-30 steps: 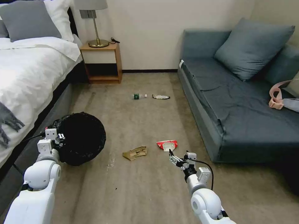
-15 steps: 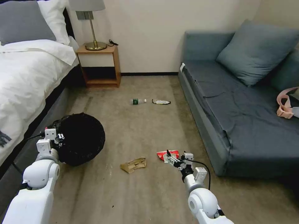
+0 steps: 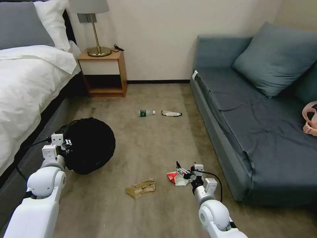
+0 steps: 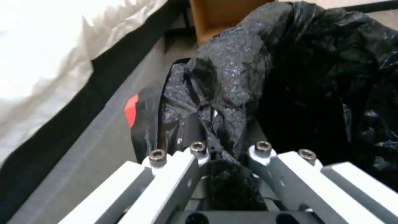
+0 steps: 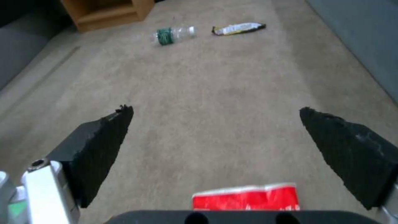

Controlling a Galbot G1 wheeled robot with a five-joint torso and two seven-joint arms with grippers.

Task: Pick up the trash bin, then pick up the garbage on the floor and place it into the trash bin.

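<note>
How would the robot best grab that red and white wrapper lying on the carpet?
Probably from straight above. The red-and-white wrapper lies low on the carpet, so the open right gripper should straddle its raised crumpled middle and pinch there. The flat edges hug the floor and give the fingers little to catch.

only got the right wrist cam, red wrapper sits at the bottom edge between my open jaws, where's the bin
Observer: The trash bin is off to the robot's left beside the bed, with the left gripper shut on its black bag-lined rim.
Operator: any other trash near me
Observer: A crumpled brown paper bag lies on the carpet to the left of the red wrapper, apart from it.
Operator: how close is my gripper
Observer: From the head camera the right gripper is still well above the wrapper, over its far side; it is not touching.
</note>
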